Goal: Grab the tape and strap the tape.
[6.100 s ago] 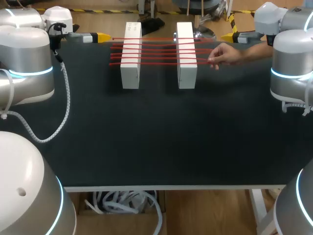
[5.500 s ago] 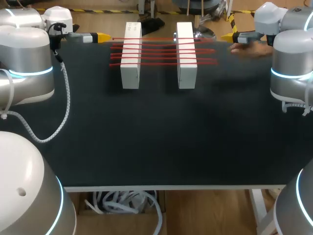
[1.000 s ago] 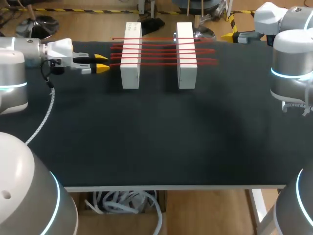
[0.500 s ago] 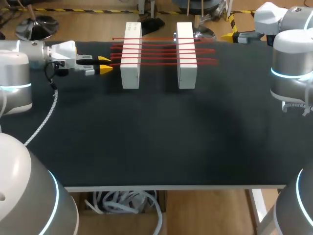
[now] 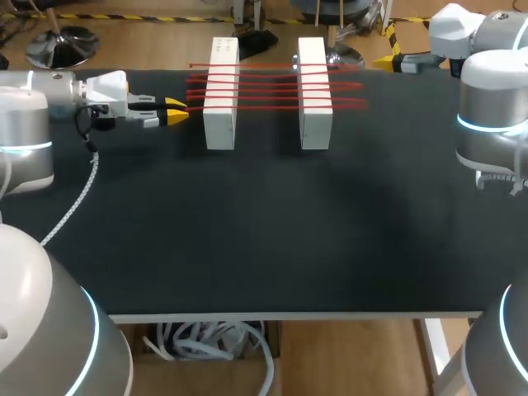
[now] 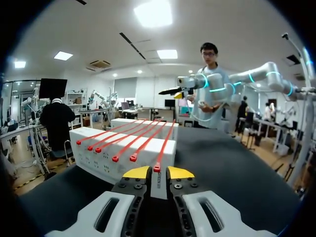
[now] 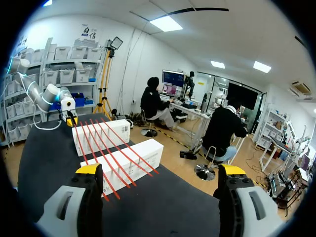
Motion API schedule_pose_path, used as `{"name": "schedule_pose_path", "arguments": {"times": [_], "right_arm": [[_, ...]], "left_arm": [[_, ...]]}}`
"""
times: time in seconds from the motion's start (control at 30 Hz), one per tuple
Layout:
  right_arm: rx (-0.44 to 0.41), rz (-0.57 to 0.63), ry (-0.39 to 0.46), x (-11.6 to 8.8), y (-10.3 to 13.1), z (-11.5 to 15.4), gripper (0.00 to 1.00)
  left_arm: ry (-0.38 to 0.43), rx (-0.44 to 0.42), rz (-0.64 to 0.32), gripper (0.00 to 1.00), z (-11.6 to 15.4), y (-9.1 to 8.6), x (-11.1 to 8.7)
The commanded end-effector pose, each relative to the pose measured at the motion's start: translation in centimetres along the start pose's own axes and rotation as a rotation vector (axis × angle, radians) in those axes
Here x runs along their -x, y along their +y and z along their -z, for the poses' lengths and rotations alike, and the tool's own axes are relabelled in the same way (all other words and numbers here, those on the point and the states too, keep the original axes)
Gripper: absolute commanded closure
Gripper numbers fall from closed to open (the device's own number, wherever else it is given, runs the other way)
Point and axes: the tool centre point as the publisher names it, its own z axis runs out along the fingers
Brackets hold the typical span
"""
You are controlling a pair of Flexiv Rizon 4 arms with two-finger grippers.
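Observation:
Several red straps (image 5: 268,82) lie stretched across two white blocks (image 5: 221,92) (image 5: 314,92) at the back of the black table (image 5: 272,231). My left gripper (image 5: 180,110) sits just left of the left block, level with the nearest strap. In the left wrist view that strap's red end tab (image 6: 156,168) lies between the yellow tips of the left gripper (image 6: 158,173), which stands open by a narrow gap. My right gripper (image 5: 386,61) hangs at the back right edge. It is wide open and empty (image 7: 160,170), with the blocks (image 7: 123,158) ahead of it.
The blocks stand side by side with a gap between them, and the straps (image 6: 133,140) bridge it. The broad black mat in front of the blocks holds nothing else. My right arm (image 6: 222,84) shows beyond the blocks in the left wrist view.
A person's hand at the straps' right ends has withdrawn. My left gripper came from the back edge to the nearest strap's end, and its fingers have narrowed. The right arm stayed still.

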Motion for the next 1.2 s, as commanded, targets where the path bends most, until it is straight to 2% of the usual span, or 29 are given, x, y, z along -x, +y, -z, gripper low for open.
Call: {"name": "schedule_pose_path", "arguments": {"times": [0.03, 0.33, 0.4, 0.8, 1.0, 1.2], "right_arm": [[0.0, 0.0, 0.0, 0.0, 0.0, 0.0, 0.0], [0.0, 0.0, 0.0, 0.0, 0.0, 0.0, 0.0], [0.0, 0.0, 0.0, 0.0, 0.0, 0.0, 0.0], [0.0, 0.0, 0.0, 0.0, 0.0, 0.0, 0.0], [0.0, 0.0, 0.0, 0.0, 0.0, 0.0, 0.0], [0.0, 0.0, 0.0, 0.0, 0.0, 0.0, 0.0]], "left_arm": [[0.002, -0.005, -0.002, 0.87, -0.1, 0.2, 0.1], [0.007, -0.008, -0.001, 0.92, -0.1, 0.3, 0.2], [0.007, -0.009, -0.002, 1.0, -0.1, 0.3, 0.2], [0.022, -0.01, -0.023, 1.0, 0.2, -0.1, -0.3], [0.031, -0.006, -0.056, 1.0, 0.4, -0.9, -0.9], [0.032, -0.021, -0.078, 1.0, 0.4, -2.7, -2.0]]}}
